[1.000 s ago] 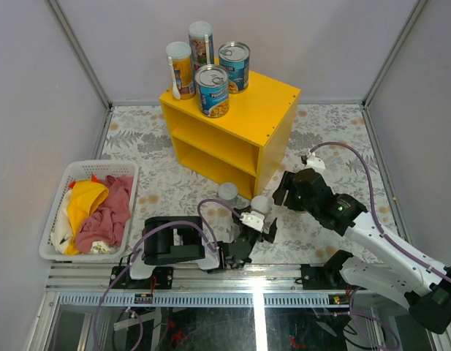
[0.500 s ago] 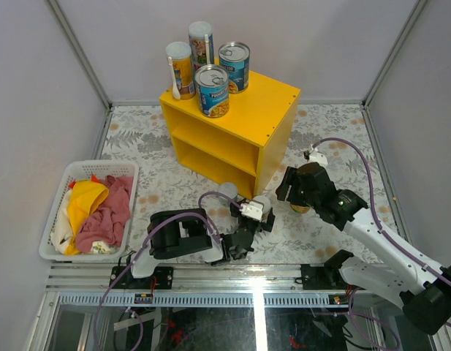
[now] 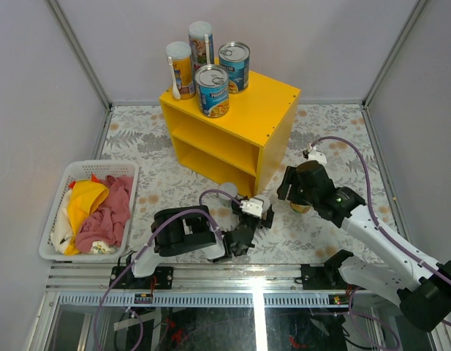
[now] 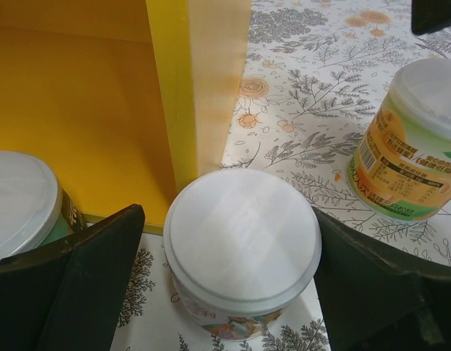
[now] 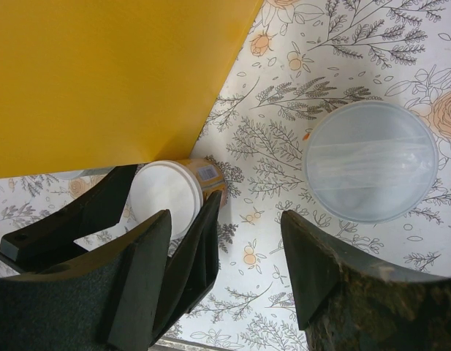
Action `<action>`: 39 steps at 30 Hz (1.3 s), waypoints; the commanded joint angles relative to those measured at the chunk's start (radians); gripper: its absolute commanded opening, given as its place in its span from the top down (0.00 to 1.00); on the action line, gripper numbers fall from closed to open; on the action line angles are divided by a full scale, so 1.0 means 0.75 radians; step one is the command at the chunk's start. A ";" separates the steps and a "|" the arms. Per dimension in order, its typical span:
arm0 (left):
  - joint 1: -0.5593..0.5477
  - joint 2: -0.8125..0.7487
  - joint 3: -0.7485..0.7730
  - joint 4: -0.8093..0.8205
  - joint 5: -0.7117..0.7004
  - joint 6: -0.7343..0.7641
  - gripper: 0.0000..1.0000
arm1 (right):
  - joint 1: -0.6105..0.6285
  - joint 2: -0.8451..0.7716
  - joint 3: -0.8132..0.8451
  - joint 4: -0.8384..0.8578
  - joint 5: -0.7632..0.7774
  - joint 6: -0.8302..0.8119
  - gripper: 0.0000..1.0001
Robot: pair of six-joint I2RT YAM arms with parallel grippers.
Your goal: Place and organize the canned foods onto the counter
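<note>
Three short pale-lidded cans stand on the floral table in front of the yellow counter (image 3: 273, 110). My left gripper (image 4: 236, 292) is open and straddles the white-lidded one (image 4: 242, 234); a gap shows on its left side. A second can (image 4: 20, 205) sits at the mouth of the counter's lower compartment. The third, orange-labelled can (image 4: 415, 146) stands to the right, just under my right gripper (image 3: 302, 191). That gripper (image 5: 232, 281) is open over bare cloth, with the can's clear lid (image 5: 370, 161) to its upper right. Two steel blue-labelled cans (image 3: 212, 90) and two tall tubes, one yellow and one dark, stand on the counter's top.
A white laundry basket (image 3: 101, 162) full of red and yellow cloth sits at the near left. The two grippers are close together in front of the counter's right corner. Grey walls close the table on three sides.
My left arm has reached forward and brought its fingers down around the white-lidded can, and they have narrowed a little. My right gripper has stayed nearly in place, over the orange-labelled can.
</note>
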 commanded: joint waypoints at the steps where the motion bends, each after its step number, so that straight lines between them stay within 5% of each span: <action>1: 0.009 0.008 0.018 0.150 -0.037 0.001 0.15 | -0.016 0.010 0.072 0.040 -0.036 -0.040 0.31; 4: 0.008 0.000 0.017 0.149 -0.041 0.010 0.20 | -0.017 0.010 0.067 0.044 -0.039 -0.040 0.31; 5: 0.007 -0.003 0.016 0.152 -0.042 0.016 0.28 | -0.019 0.009 0.065 0.046 -0.041 -0.040 0.31; 7: 0.003 -0.004 0.015 0.165 -0.062 0.029 0.62 | -0.019 0.008 0.062 0.045 -0.043 -0.040 0.31; 9: -0.001 -0.004 0.014 0.172 -0.072 0.036 0.75 | -0.019 0.003 0.060 0.043 -0.044 -0.038 0.31; 17: -0.051 -0.045 -0.008 0.214 -0.091 0.093 0.77 | -0.018 -0.028 0.050 0.028 -0.037 -0.033 0.31; 24: -0.129 -0.168 -0.057 0.217 -0.091 0.209 0.99 | -0.019 -0.060 0.005 0.047 -0.021 -0.019 0.31; 30: -0.218 -0.376 -0.137 0.137 -0.142 0.275 1.00 | -0.020 -0.082 -0.030 0.079 -0.002 -0.015 0.31; 33: -0.273 -0.533 -0.167 0.004 -0.141 0.279 1.00 | -0.021 -0.093 -0.046 0.092 0.012 -0.015 0.31; 39: -0.362 -0.938 -0.074 -0.658 -0.038 0.177 1.00 | -0.021 -0.096 -0.081 0.139 0.022 -0.006 0.31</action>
